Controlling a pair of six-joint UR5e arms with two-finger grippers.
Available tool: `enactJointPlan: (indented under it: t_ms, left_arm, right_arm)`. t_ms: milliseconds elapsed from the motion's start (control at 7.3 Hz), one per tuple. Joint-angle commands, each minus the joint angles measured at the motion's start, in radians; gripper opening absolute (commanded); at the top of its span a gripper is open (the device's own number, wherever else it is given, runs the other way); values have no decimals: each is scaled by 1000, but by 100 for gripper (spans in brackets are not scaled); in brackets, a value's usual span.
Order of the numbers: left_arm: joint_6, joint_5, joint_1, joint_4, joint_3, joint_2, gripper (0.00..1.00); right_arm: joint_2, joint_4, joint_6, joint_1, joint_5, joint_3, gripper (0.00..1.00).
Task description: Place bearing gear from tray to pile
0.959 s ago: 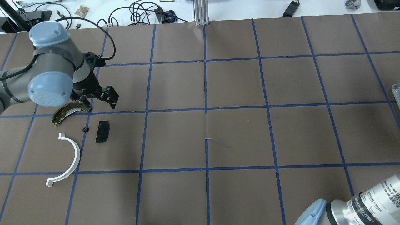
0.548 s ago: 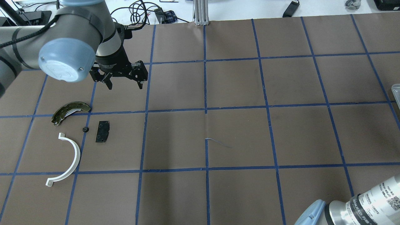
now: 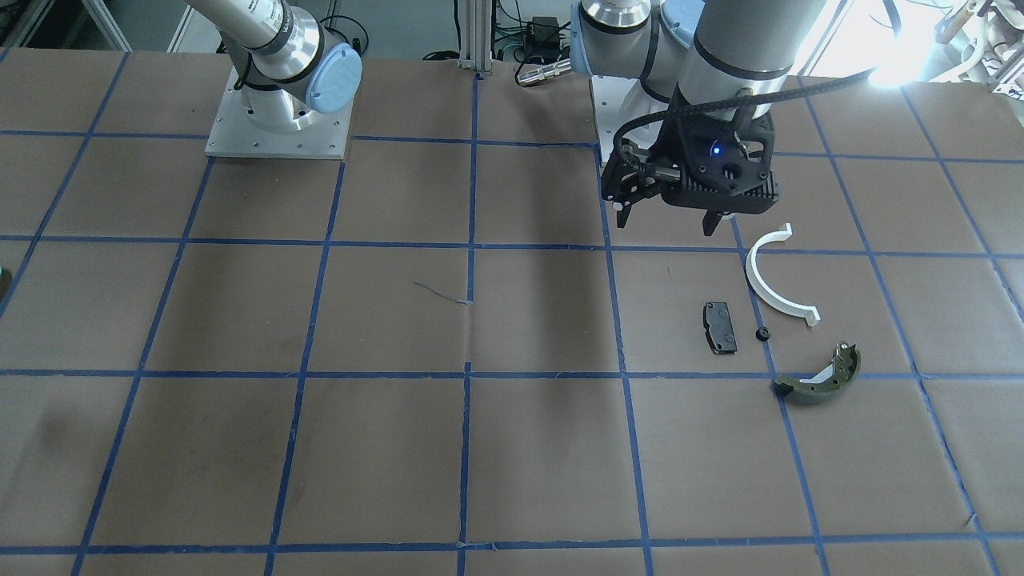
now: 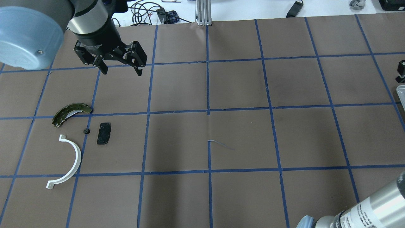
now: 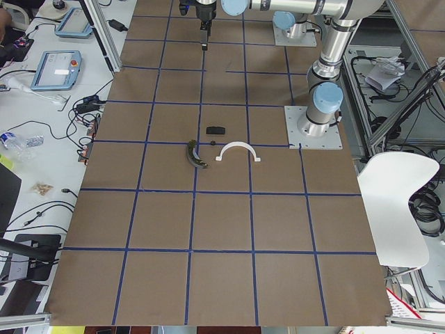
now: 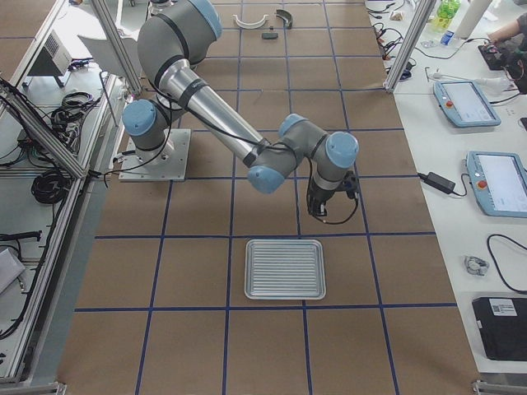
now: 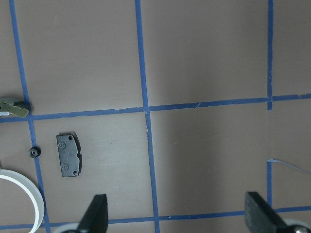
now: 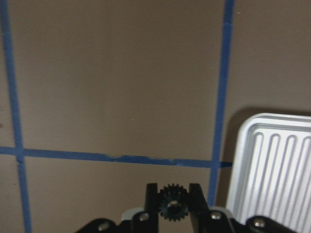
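My right gripper (image 8: 171, 193) is shut on a small black bearing gear (image 8: 171, 204), held over the brown table just left of the ribbed metal tray (image 8: 272, 160). In the exterior right view the tray (image 6: 286, 268) lies below that gripper (image 6: 319, 212). The pile lies far across the table: an olive brake shoe (image 4: 70, 112), a black pad (image 4: 104, 133), a white half-ring (image 4: 77, 157) and another small black gear (image 4: 86, 130). My left gripper (image 4: 121, 72) is open and empty, raised beyond the pile.
Blue tape lines divide the brown table (image 4: 240, 139) into squares. Cables and boxes lie beyond the table's far edge (image 4: 142, 12). The right arm's elbow (image 4: 364, 212) fills the near right corner. An aluminium post (image 4: 204, 12) stands at the far middle.
My left gripper has risen from the brake shoe and moved away to the far side, open; the shoe stays on the table. The right arm has shifted at the right edge.
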Motion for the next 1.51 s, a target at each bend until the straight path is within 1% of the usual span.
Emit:
enactJointPlan:
  t_ms: [0,274,685,959,1233,1370]
  left_arm:
    - [9,-9,44,-101,14,20,100]
    - [9,-12,42,-103,5,29,100]
    - [9,-8,42,-103,3,31,100]
    - [9,-6,42,-103,5,29,100]
    - [9,-6,44,-103,7,29,100]
    - [9,-8,42,-103,7,29,100]
  right_arm:
    - [-76,3,294,215,6,106,0]
    - [-90,0,455,351,21,142,0]
    - [-113,3,717,592,23,142,0]
    - [-113,-2,808,704,113,142,0]
    - [-99,-18,935,848,141,143,0]
    - [-78,-67,1009,933,177,151,0]
